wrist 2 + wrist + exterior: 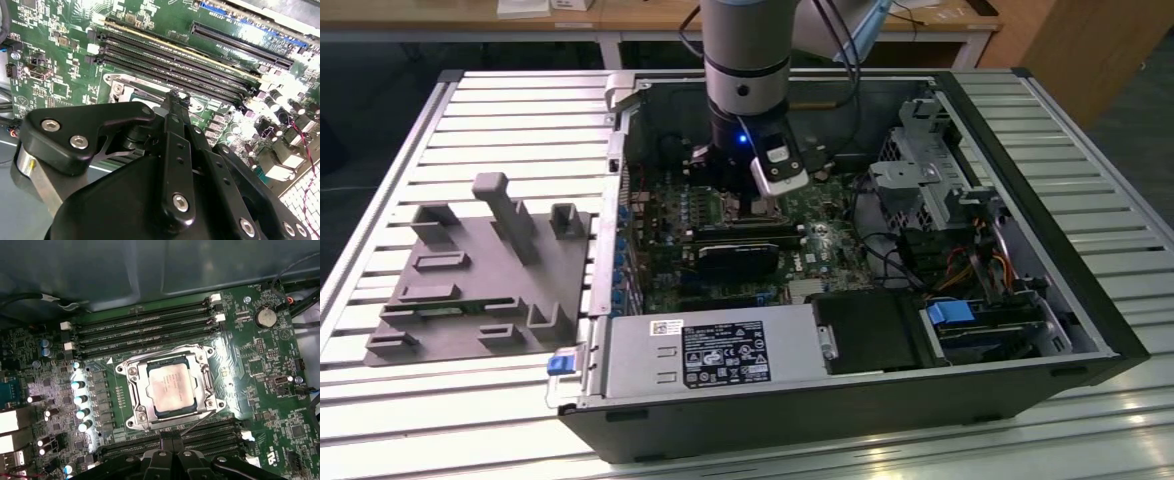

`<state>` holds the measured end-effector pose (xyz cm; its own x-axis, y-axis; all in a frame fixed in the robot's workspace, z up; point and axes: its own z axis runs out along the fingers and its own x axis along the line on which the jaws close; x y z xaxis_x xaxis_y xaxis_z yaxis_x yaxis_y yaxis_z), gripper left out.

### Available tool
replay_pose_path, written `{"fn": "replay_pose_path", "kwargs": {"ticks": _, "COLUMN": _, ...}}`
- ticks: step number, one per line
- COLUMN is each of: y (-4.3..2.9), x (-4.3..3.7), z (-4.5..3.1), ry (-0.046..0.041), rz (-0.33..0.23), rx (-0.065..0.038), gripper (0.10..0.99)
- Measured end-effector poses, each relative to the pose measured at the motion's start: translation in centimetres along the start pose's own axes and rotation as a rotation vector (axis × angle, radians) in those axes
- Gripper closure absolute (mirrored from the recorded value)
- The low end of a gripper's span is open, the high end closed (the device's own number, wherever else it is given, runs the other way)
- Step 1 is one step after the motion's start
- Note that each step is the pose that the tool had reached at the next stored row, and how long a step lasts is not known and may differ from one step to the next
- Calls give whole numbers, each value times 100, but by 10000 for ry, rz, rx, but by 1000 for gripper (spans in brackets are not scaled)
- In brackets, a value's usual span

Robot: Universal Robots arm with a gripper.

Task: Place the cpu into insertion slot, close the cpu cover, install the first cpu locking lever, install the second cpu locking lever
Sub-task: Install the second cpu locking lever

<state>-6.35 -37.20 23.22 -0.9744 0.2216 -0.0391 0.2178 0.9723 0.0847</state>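
Note:
In the first wrist view the cpu [170, 388] lies flat in the insertion slot [126, 371], its dull silver top showing through the window of the cpu cover [136, 392], which lies down over it. A thin wire lever [155, 351] runs along one side of the socket, and a second lever [200, 421] slants off the opposite side. My gripper [171, 444] hovers just off that second side, shut with nothing in it. In the second wrist view the gripper [172, 97] points at a silvery corner of the slot [117, 87]. In the exterior view the gripper [744, 200] is low over the board.
Long black memory slots [145, 330] flank the socket on both sides, with upright capacitors [80, 400] nearby. The open computer case [854, 410] walls in the board, holding a power supply [707, 355] and drive cage [934, 190]. A grey fixture plate [480, 270] lies at the exterior view's left.

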Motion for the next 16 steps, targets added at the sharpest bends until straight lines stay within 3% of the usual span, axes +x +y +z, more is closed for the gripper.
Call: {"fn": "replay_pose_path", "kwargs": {"ticks": 16, "y": -84, "x": 5, "z": 35, "ry": 66, "rz": 17, "rx": -299, "gripper": 984}}
